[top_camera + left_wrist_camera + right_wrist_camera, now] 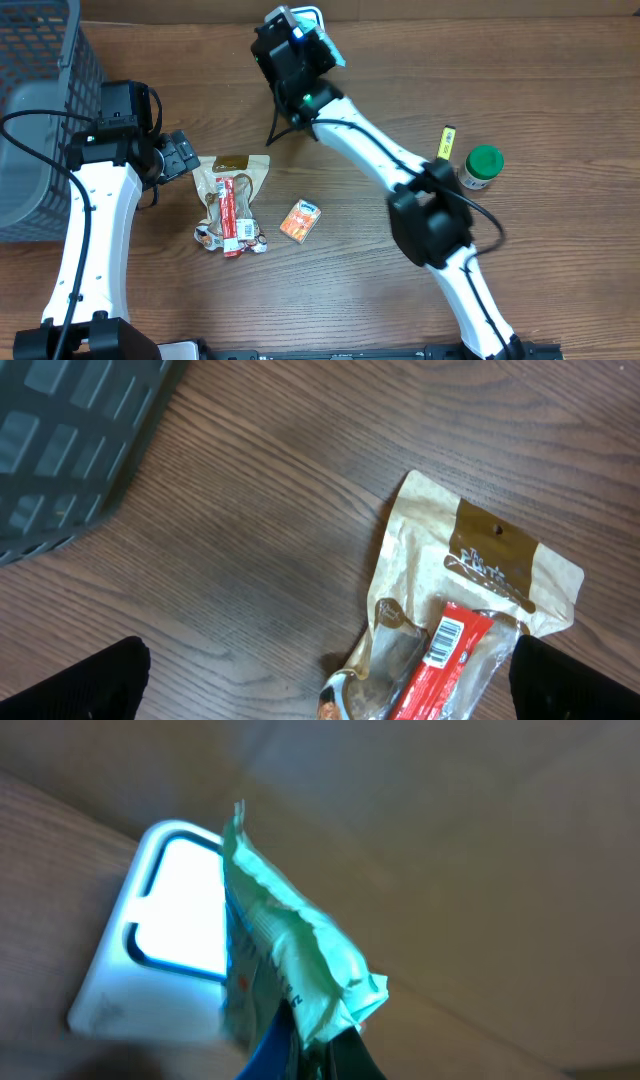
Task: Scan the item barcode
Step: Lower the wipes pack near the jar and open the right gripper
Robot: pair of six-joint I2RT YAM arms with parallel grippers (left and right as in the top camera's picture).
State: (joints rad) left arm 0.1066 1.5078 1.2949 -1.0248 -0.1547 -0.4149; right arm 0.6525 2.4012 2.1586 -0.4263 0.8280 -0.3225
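Mint-green packet at the white scanner

The crinkled mint-green packet [290, 970] is held upright in the right gripper, its sealed end uppermost and bent over to the right. It is just in front of the right side of the white scanner [160, 935], whose rounded window glows bright white-blue.

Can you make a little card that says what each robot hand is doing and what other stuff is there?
Left end effector: open, empty, beside the snack bag
Right end effector: shut on green packet
Packet position: held up against the white scanner
Other things: orange box, green-lidded jar, grey basket
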